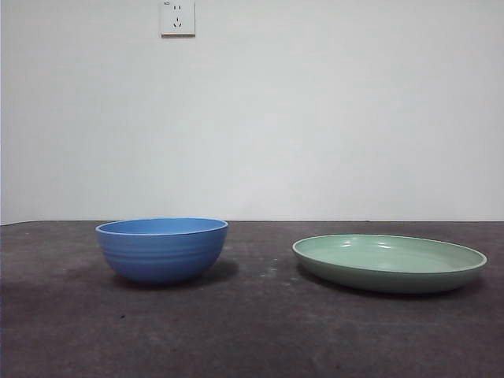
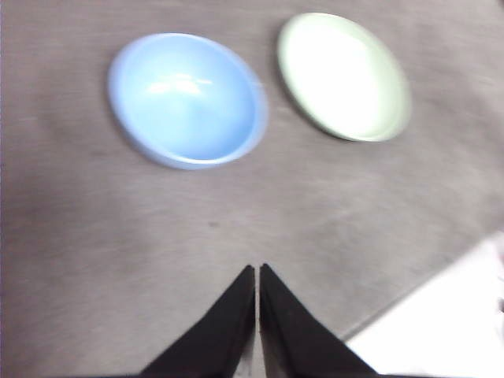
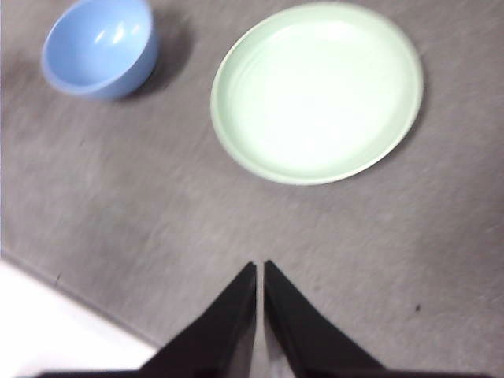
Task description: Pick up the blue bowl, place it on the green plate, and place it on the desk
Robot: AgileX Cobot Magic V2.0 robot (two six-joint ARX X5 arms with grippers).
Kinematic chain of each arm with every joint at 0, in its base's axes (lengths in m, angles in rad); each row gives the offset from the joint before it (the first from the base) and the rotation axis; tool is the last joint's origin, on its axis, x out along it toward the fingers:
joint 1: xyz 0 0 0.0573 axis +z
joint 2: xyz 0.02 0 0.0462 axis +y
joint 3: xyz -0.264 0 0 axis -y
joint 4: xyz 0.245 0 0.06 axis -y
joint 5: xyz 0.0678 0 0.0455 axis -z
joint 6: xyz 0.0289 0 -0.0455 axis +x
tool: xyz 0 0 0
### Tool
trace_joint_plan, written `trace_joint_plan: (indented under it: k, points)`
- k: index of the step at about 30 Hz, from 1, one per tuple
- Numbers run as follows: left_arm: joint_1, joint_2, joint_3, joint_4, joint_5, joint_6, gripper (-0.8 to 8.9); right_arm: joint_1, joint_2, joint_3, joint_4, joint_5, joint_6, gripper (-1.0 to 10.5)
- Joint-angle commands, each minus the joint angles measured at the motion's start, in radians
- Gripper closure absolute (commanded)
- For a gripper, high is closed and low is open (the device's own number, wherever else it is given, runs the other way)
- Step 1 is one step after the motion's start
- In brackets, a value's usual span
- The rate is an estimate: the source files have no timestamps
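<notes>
My left gripper (image 2: 257,272) has its two black jaws pressed together, tips meeting, with nothing between them. It hangs above bare desk (image 2: 94,260), well apart from the blue bowl (image 2: 187,100). In the left wrist view the bowl is the nearer of the two dishes to these jaws, and the green plate (image 2: 344,76) lies just beside the bowl without touching it.

My right gripper (image 3: 260,272) is likewise closed, jaw tips together and holding nothing. It also hangs over bare desk (image 3: 118,220), near the green plate (image 3: 316,93) but not over it. From this wrist, the blue bowl (image 3: 100,47) sits to the left of the plate, apart from it.

Reference landmark: the green plate (image 1: 390,262).
- The plate rests flat on the desk (image 1: 252,331), right way up, with nothing on it.
- The blue bowl (image 1: 162,250) stands upright on the desk, beside the plate, with a clear strip of desk between them. Its inside appears empty.
- Neither gripper appears in the front view.
- A white wall socket (image 1: 177,17) is mounted on the wall behind, above the bowl's side of the plate.
</notes>
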Motion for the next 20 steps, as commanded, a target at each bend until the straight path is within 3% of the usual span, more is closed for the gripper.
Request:
trace_joint_plan:
  k: [1, 8, 10, 15, 20]
  points:
    - [-0.016, 0.003, 0.022, 0.006, 0.025, 0.019, 8.04, 0.029, 0.004, 0.019, -0.004, -0.003, -0.019, 9.4]
    - [-0.022, 0.003, 0.022, 0.008, 0.025, 0.019, 7.79, 0.051, 0.002, 0.019, -0.005, -0.003, -0.014, 9.3]
    - [-0.022, 0.003, 0.022, 0.008, 0.025, 0.016, 6.92, 0.051, 0.002, 0.019, -0.005, -0.003, -0.013, 8.7]
    - [-0.022, 0.003, 0.022, 0.014, 0.025, -0.005, 4.04, 0.051, 0.002, 0.019, -0.004, -0.003, -0.007, 6.0]
    - [-0.022, 0.003, 0.022, 0.016, 0.025, -0.028, 3.47, 0.051, 0.002, 0.019, -0.003, -0.003, -0.006, 5.8]
